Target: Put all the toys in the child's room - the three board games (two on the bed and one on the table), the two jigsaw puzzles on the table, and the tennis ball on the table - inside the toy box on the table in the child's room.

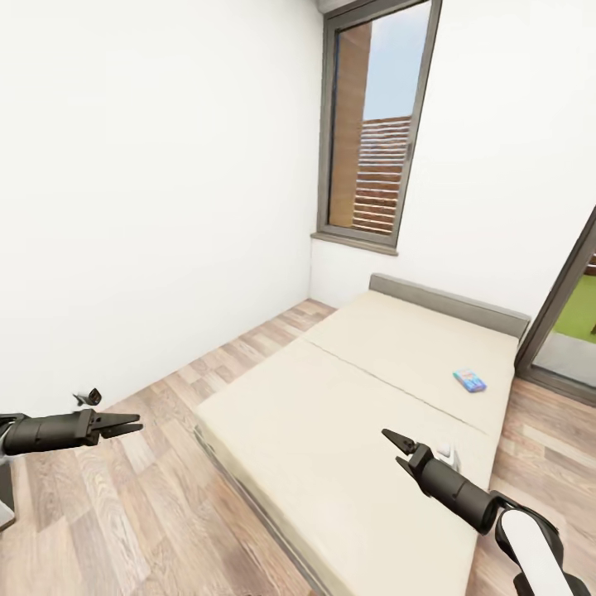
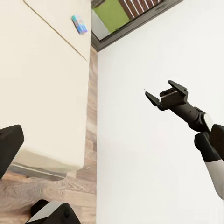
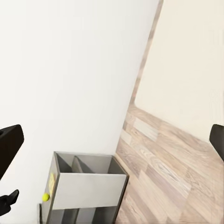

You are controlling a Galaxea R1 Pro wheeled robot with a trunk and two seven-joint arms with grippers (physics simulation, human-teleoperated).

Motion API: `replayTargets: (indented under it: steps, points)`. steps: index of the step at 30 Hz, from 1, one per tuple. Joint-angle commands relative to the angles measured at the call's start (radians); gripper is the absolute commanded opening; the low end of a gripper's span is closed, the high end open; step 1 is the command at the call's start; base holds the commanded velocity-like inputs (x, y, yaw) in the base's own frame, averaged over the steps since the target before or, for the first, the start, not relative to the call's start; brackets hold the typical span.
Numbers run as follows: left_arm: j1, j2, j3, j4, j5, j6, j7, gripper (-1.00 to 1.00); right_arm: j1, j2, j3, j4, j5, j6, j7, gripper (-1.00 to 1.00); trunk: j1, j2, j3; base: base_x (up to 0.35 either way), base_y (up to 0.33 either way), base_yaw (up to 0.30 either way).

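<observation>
A white-walled child's room [image 1: 149,190] with a wood-plank floor [image 1: 149,513], seen from the robot's head. A low wide bed [image 1: 356,422] with a plain beige mattress and a low grey headboard runs from the lower centre of the frame toward the upper right. A small blue board game [image 1: 469,380] lies flat on the mattress at centre right, near the bed's far edge and a little short of the headboard. The small white object [image 1: 447,452] beside the right gripper is part of the right arm. A tall narrow window [image 1: 377,124] stands in the upper centre, and a glass door [image 1: 571,319] showing green grass is at the right edge.

The left gripper [image 1: 124,427] hangs over the floor at the lower left, its fingers a little apart and holding nothing. The right gripper [image 1: 399,444] hangs over the mattress at the lower right, its fingers spread and empty.

In the right wrist view, a grey cabinet [image 3: 86,193] stands against the wall at the bottom of the frame, with a small yellow-green tennis ball [image 3: 45,197] at its left side
</observation>
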Motion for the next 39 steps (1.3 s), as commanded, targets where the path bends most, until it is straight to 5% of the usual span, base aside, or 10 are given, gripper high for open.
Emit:
replayTargets:
  steps: [1, 39]
  points:
    - [-0.002, 0.001, -0.005, 0.001, 0.004, 0.01, -0.003, 1.0, -0.001, 0.0, -0.002, 0.0, 0.005, 0.005, 0.006, 1.0, 0.001, -0.002, -0.002, -0.033, 0.0, 0.285]
    - [-0.002, 0.0, -0.005, 0.001, 0.003, 0.011, -0.003, 1.0, -0.001, 0.001, 0.0, 0.0, 0.005, 0.005, 0.005, 1.0, 0.001, -0.002, -0.002, -0.067, 0.0, 0.285]
